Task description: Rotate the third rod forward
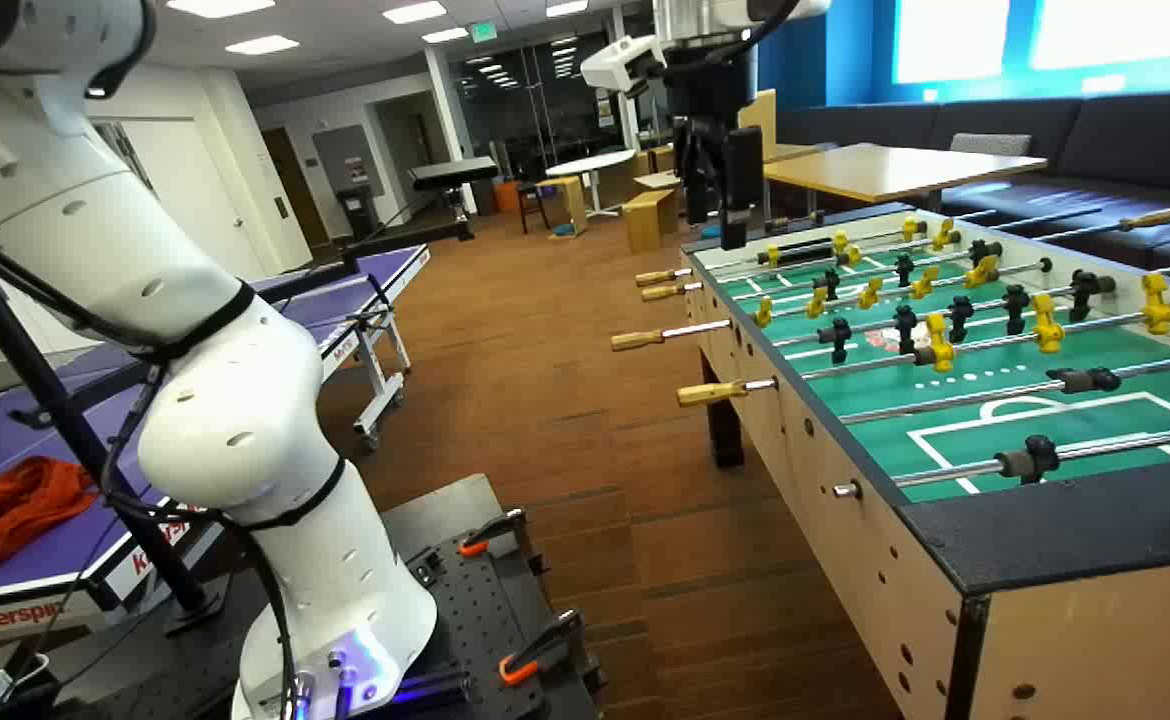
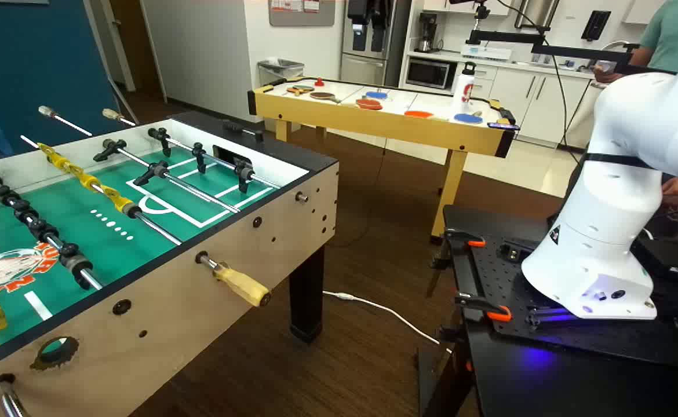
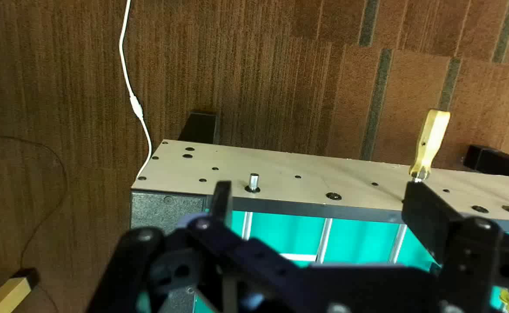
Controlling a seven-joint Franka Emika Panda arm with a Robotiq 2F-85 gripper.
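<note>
The foosball table point(image 1: 935, 625) shows in all views. Counted from the near end, its third rod point(image 1: 860, 366) carries yellow figures and has a yellow wooden handle point(image 1: 713, 393) outside the side wall. The rod point(image 2: 156, 227) and handle point(image 2: 243, 285) also show in an exterior view. In the wrist view the handle point(image 3: 431, 132) stands beyond the right fingertip. My gripper point(image 1: 716, 190) is open and empty, high above the floor and apart from the handle. In the wrist view the gripper point(image 3: 319, 189) has its fingers spread wide, with table wall and rods visible between them.
The first rod's bare metal stub point(image 1: 847, 490) pokes from the side wall. Farther wooden handles point(image 1: 637, 341) project along the same side. A purple ping-pong table point(image 1: 345, 300) and an air hockey table point(image 2: 368, 124) stand around. A white cable point(image 2: 385, 310) lies on the floor.
</note>
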